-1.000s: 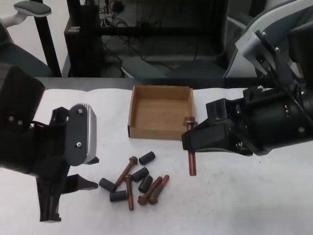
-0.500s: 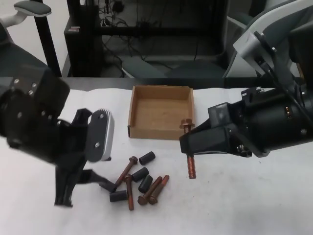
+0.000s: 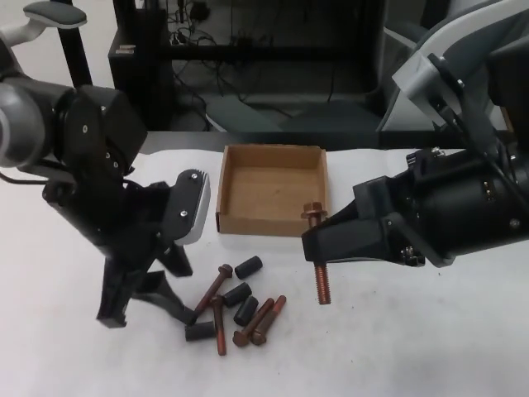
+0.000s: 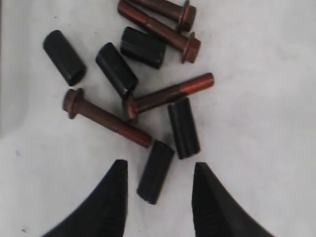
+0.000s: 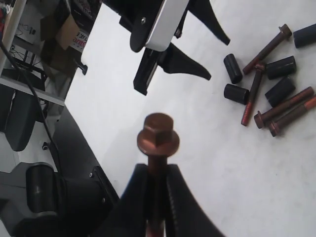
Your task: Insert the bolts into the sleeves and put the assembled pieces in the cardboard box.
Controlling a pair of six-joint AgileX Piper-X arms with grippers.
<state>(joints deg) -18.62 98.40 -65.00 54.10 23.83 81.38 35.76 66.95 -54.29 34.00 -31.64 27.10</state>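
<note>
- left gripper [image 3: 150,317] – lower left of the high view, pointing down at the white bench cover [image 3: 430,331]; fingers spread apart, nothing held
- left wrist view: one black sleeve [image 4: 155,172] lies flat between the two fingertips [image 4: 114,183], with a gap on each side
- right gripper [image 3: 312,246] – right of centre in the high view, clenched on a copper bolt [image 3: 321,283]; the bolt hangs upright, head up, its shank below the fingers and its tip off the cover
- right wrist view: bolt head [image 5: 158,134] sticks out past the pinched fingers [image 5: 132,197]
- cardboard box [image 3: 256,223] – upper centre of the high view, open top, sits flat; the held bolt is just beside its lower right corner, outside it
- loose pile [image 3: 235,306] – lower centre of the high view, below the box and between the two grippers
- pile holds four more copper bolts [image 4: 168,94] and five sleeves in all, lying flat and mixed; some touch or cross
- one sleeve [image 3: 248,266] lies at the pile's upper edge, nearest the box
- no bolt in the pile sits inside a sleeve
</note>
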